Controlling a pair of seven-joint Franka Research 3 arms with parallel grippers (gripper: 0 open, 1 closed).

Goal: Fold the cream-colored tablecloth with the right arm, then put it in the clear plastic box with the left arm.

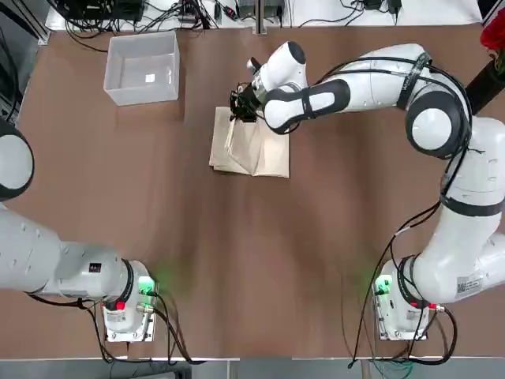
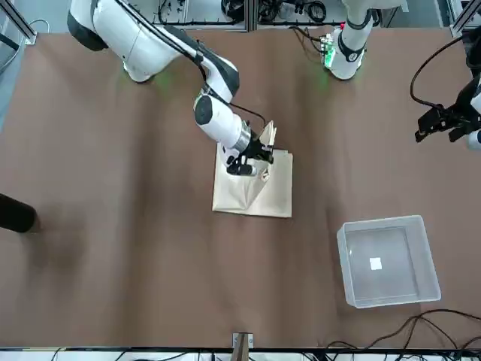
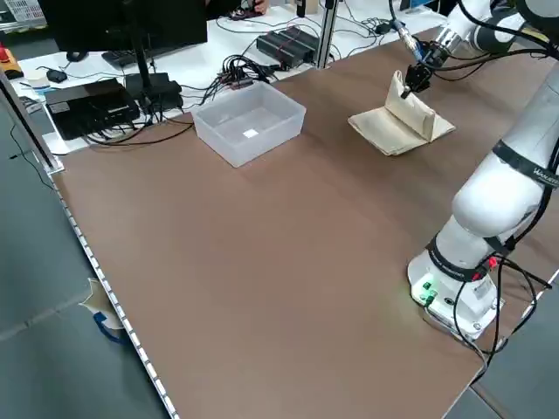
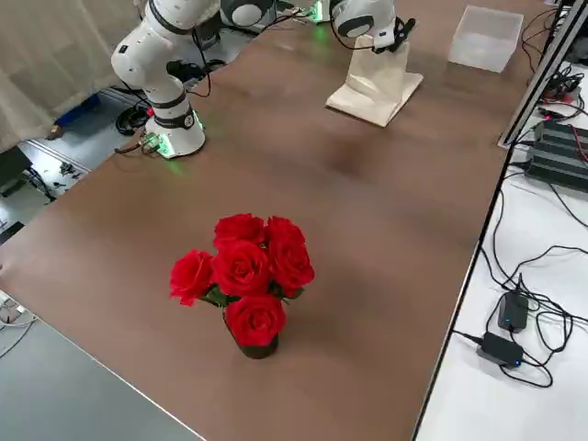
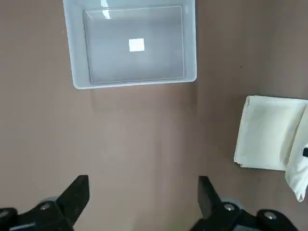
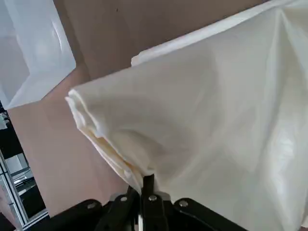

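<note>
The cream-colored tablecloth [image 1: 251,146] lies mid-table at the far side, one edge lifted off the table. My right gripper [image 1: 241,106] is shut on that raised edge of the cloth [image 6: 202,110] and holds it up above the flat part [image 2: 254,192]. The clear plastic box [image 1: 144,66] stands to the far left of the cloth, with only a small white label inside [image 5: 136,45]. My left gripper [image 5: 139,199] hovers open high over bare table on the left, with the box and the cloth [image 5: 267,137] below it.
A vase of red roses [image 4: 243,276] stands near the table's right edge. Cables and electronics [image 3: 113,96] lie on the white bench beyond the far edge. The arm bases [image 1: 126,304] sit at the near edge.
</note>
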